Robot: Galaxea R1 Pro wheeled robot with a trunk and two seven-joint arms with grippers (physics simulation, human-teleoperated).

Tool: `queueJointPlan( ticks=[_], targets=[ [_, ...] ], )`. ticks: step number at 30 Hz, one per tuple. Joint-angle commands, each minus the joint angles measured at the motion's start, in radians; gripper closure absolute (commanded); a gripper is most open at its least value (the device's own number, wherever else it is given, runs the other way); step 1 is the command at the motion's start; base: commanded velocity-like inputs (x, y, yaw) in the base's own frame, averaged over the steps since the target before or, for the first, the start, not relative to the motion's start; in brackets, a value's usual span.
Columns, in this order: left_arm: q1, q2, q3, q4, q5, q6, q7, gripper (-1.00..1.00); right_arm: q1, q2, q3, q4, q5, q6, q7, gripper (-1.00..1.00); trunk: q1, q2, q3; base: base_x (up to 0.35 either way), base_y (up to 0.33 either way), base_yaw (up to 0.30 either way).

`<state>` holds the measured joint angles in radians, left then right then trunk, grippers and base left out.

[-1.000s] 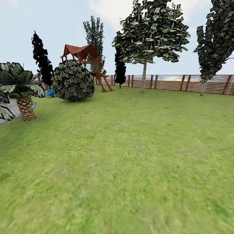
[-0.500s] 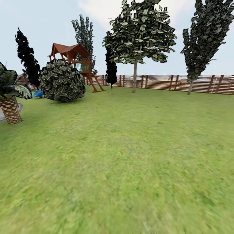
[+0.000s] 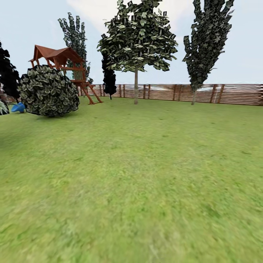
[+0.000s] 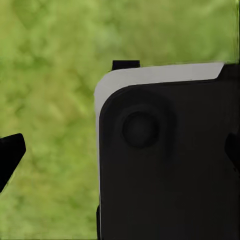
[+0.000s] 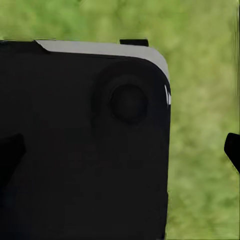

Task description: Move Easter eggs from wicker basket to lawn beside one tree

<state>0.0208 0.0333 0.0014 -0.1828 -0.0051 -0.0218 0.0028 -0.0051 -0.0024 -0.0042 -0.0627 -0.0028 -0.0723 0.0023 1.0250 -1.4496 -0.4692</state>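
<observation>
Tree [image 3: 136,87] upright on lawn [image 3: 146,164] (probably beside fence).

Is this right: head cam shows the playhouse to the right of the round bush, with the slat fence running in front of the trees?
One error: the fence runs behind the trees, not in front, per the head view. The playhouse is indeed right of the bush.

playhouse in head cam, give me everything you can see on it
The playhouse stands at the far left of the lawn, near the slatted fence. It looks like reddish-brown wood: a peaked roof over a raised open platform on posts, with a slanted ladder or brace running down to the grass on its right. The round bush in front hides its lower left part. A tall dark tree rises behind it. Finer detail is too small to tell.
</observation>
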Motion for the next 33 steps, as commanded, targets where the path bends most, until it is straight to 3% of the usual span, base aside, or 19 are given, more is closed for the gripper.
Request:
queueJointPlan(
  ticks=[1,16,20,21,24,30,33],
  targets=[
    [0.001,0.000,0.000,-0.017,-0.001,-0.001,0.000,-1.00,-0.001,0.000,0.000,-0.023,0.000,-0.008,0.000,-1.00,0.000,0.000,-0.001,0.000,0.000,-0.276],
    [0.001,-0.001,-0.002,-0.221,-0.003,0.000,-0.001,-1.00,-0.002,-0.002,0.003,-0.262,0.004,-0.014,0.002,-1.00,0.000,0.000,-0.008,0.000,0.000,-0.273],
    [0.001,-0.002,-0.003,-0.356,-0.004,0.000,-0.002,-1.00,-0.003,-0.005,0.001,-0.369,-0.001,-0.029,0.001,-1.00,0.000,0.000,-0.009,0.000,0.000,-0.272],
    [0.001,-0.003,-0.004,-0.431,-0.006,0.000,-0.001,-1.00,-0.008,-0.005,0.000,-0.416,-0.002,-0.081,-0.002,-1.00,0.000,0.000,-0.010,0.000,0.000,-0.260],
    [0.001,-0.001,-0.005,-0.506,-0.024,-0.001,-0.001,-1.00,-0.011,-0.005,0.000,-0.451,-0.002,-0.129,-0.005,-1.00,0.000,0.000,-0.012,0.000,0.000,-0.255],
    [0.001,-0.001,0.000,-0.535,-0.042,-0.003,0.000,-1.00,-0.012,-0.003,-0.003,-0.467,-0.005,-0.139,-0.004,-1.00,0.000,0.000,-0.013,0.000,0.000,-0.268],
    [0.001,0.002,0.002,-0.535,-0.040,-0.002,0.000,-1.00,-0.012,-0.007,-0.027,-0.467,-0.032,-0.136,0.001,-1.00,0.000,0.000,-0.013,0.000,0.000,-0.252]
  ],
)
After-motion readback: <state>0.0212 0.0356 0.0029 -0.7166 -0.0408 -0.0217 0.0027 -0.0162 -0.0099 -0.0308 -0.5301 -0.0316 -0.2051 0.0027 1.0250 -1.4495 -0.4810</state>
